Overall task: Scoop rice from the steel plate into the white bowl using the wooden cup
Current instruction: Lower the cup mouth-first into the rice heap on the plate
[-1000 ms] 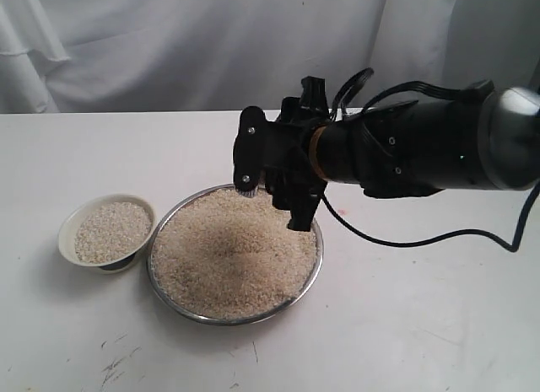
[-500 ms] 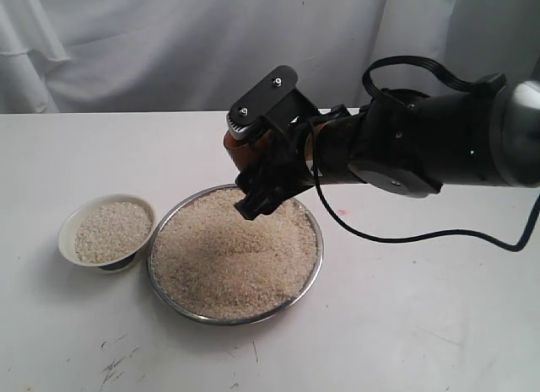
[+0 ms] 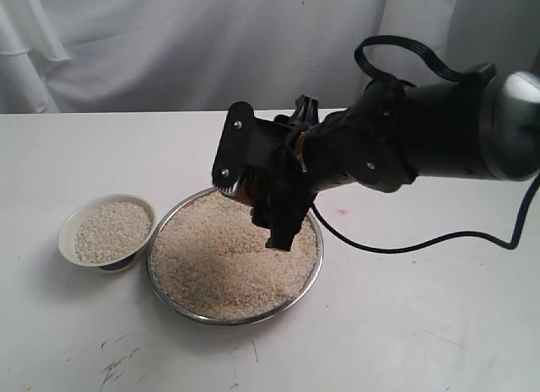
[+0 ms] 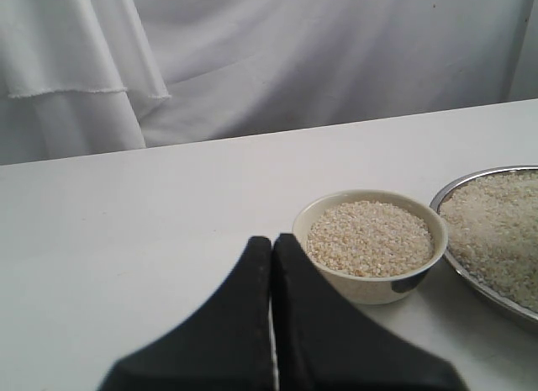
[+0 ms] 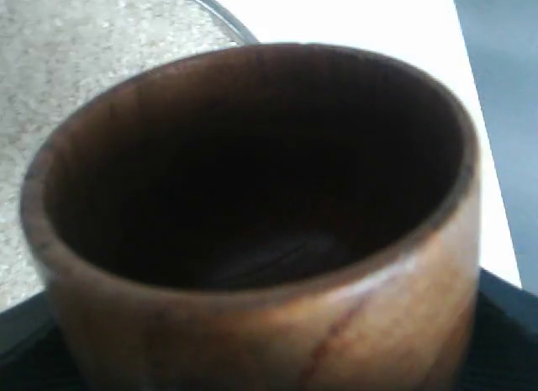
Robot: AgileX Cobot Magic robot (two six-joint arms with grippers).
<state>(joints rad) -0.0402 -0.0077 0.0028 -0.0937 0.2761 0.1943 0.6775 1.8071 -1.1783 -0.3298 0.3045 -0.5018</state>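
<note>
**Right claw**: clamped wide around the wooden cup, low over the rice; contact with the grains cannot be told. The wrist view shows the cup's inside dark, with no grains seen.

**Left claw**: fingers pressed together, empty, well away from the bowl.

**Rice**: heaped in the steel plate, directly beneath the right claw.

**White bowl**: part-filled, just beside the plate, well apart from the right claw on the side away from its arm.

**Risks:** a steep dig could shove the plate into the bowl. An overfull or tilted cup would likely shed grains on the way across. The smooth, round cup may twist in the grip.

**Surface:** white table, scuffed at the near edge.

**Room:** white draped cloth behind.
</note>
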